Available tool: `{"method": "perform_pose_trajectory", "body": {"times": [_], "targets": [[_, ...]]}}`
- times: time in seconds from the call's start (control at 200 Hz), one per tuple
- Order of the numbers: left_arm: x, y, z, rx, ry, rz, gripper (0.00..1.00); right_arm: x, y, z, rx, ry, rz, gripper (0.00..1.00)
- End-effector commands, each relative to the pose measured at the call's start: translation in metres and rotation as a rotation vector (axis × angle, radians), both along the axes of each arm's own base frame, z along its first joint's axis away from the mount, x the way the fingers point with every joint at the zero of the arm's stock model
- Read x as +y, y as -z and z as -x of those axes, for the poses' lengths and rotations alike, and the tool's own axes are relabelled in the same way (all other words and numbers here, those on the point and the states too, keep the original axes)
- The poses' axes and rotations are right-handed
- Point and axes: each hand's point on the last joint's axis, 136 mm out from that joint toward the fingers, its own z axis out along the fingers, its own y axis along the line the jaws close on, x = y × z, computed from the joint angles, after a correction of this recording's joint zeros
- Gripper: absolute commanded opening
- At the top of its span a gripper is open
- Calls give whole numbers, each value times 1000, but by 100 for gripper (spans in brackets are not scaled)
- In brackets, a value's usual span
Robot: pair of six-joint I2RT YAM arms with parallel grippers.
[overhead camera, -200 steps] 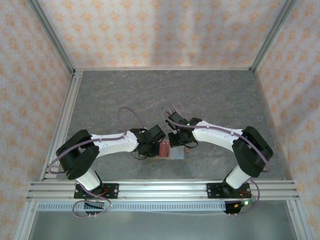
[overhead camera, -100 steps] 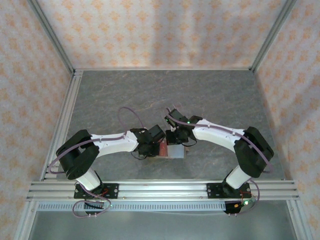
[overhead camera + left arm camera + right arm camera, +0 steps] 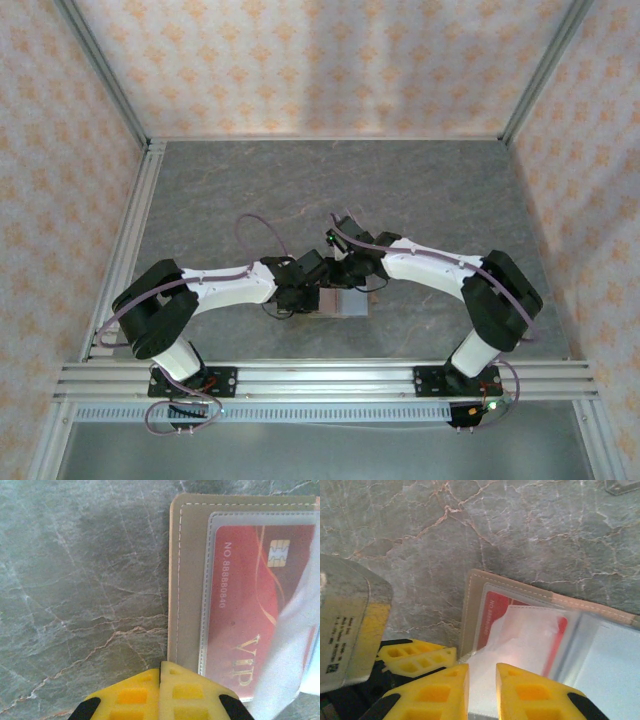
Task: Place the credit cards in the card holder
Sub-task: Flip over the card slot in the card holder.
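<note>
Bench (image 3: 430, 180): grey stone-pattern surface, pale veining. Walls (image 3: 300, 60): peach floral paper on three sides. Aluminium rails (image 3: 330, 380): along the near edge. Clear plastic corner (image 3: 622, 485): resting on the bench.

The tabletop (image 3: 420, 190) is lit evenly and softly from above in the top external view; a paler patch is cast on the back wall (image 3: 330, 90), and only faint shadows are laid beneath the arms. In the left wrist view the left gripper (image 3: 160, 666) is rendered soft and out of focus, while the credit card (image 3: 245, 605) print is kept fairly sharp. In the right wrist view the clear sleeve (image 3: 520, 640) is washed out by glare, and the right gripper (image 3: 482, 667) is blurred.
</note>
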Motion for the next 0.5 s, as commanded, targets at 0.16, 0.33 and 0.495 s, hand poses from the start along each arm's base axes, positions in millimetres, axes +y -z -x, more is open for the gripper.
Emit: {"method": "perform_pose_trajectory", "body": {"times": [0.16, 0.33, 0.495], "targets": [[10, -22, -5, -58, -30, -5, 0, 13, -10, -4, -1, 7, -50, 24], [31, -30, -3, -72, -70, 2, 0, 14, -24, -9, -36, 3, -61, 26], [50, -48, -2, -102, -105, 30, 0, 3, -40, -23, -114, 39, 0, 27]]}}
